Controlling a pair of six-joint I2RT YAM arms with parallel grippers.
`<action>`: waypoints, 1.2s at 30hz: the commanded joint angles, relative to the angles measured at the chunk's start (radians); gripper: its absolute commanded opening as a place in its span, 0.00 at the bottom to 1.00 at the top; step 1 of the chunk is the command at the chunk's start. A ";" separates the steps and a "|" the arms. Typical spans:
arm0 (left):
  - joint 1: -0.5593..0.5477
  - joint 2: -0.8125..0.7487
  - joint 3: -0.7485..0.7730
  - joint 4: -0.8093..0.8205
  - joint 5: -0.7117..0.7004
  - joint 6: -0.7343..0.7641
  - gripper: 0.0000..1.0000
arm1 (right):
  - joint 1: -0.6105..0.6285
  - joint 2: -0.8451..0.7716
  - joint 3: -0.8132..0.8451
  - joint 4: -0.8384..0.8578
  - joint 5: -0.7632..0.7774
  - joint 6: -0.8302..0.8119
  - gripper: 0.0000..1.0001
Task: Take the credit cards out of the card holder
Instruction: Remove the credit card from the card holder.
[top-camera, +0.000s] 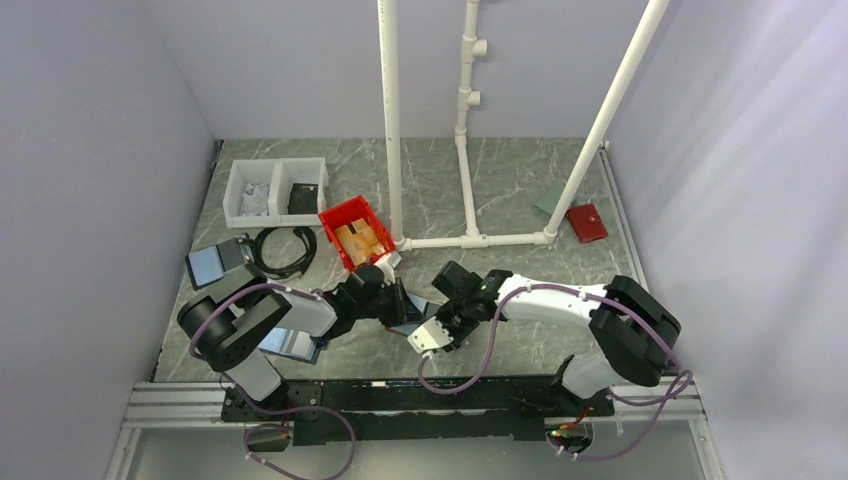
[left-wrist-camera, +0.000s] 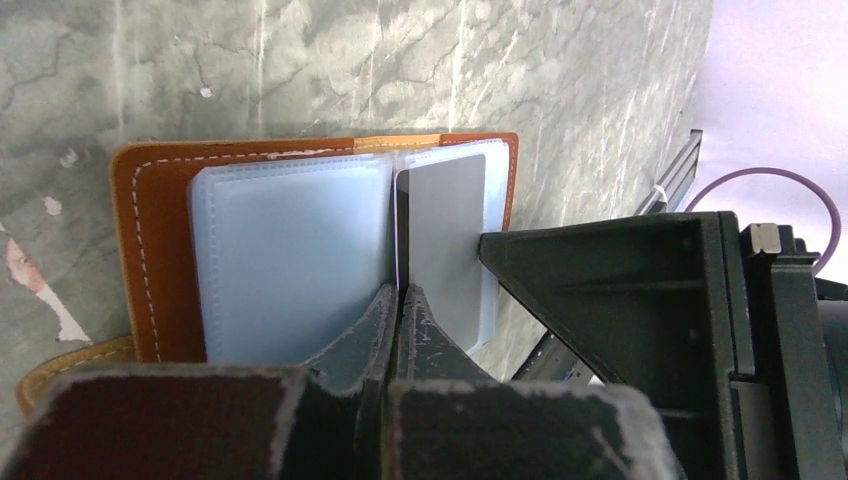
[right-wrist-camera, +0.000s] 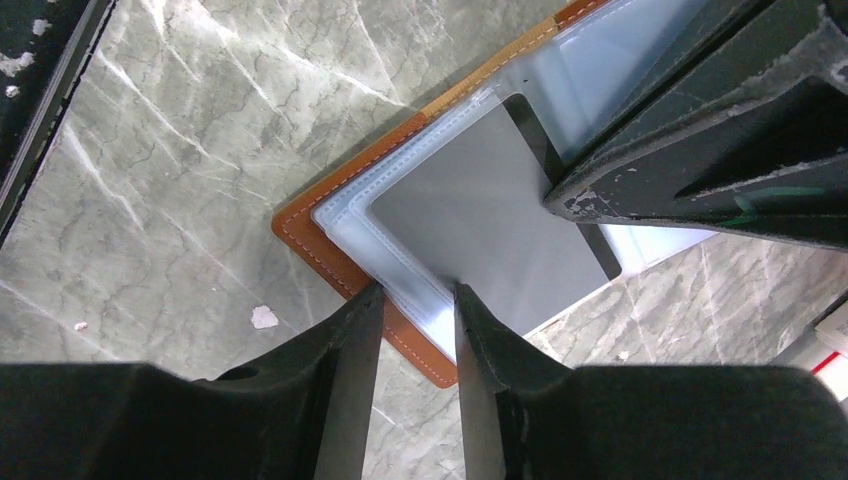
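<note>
Card holder (left-wrist-camera: 150, 250) has left end effector (left-wrist-camera: 400, 295) shut at its fold, right end effector (right-wrist-camera: 412, 295) narrowly straddling edge.

We look down on a table top (top-camera: 520, 190) with a grey-green marbled pattern, veined in white; up close we see a few pale chips in it. Plain, pale lavender-grey walls close it in: a left wall (top-camera: 90, 150), a back wall (top-camera: 300, 60) and a right wall (top-camera: 740, 130), where we find a softly brighter band of light. A white pipe frame (top-camera: 390, 120) rises from the far half, and an aluminium rail (top-camera: 170, 405) runs along the near edge.
</note>
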 joint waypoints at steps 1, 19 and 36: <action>0.005 0.006 -0.047 0.077 0.038 -0.020 0.00 | -0.002 0.053 -0.023 0.006 -0.044 0.009 0.36; 0.033 0.020 -0.064 0.149 0.101 -0.036 0.07 | 0.021 0.097 -0.004 -0.080 -0.061 -0.043 0.20; 0.034 0.083 -0.081 0.231 0.121 -0.063 0.24 | 0.065 0.162 -0.006 -0.061 -0.013 -0.020 0.39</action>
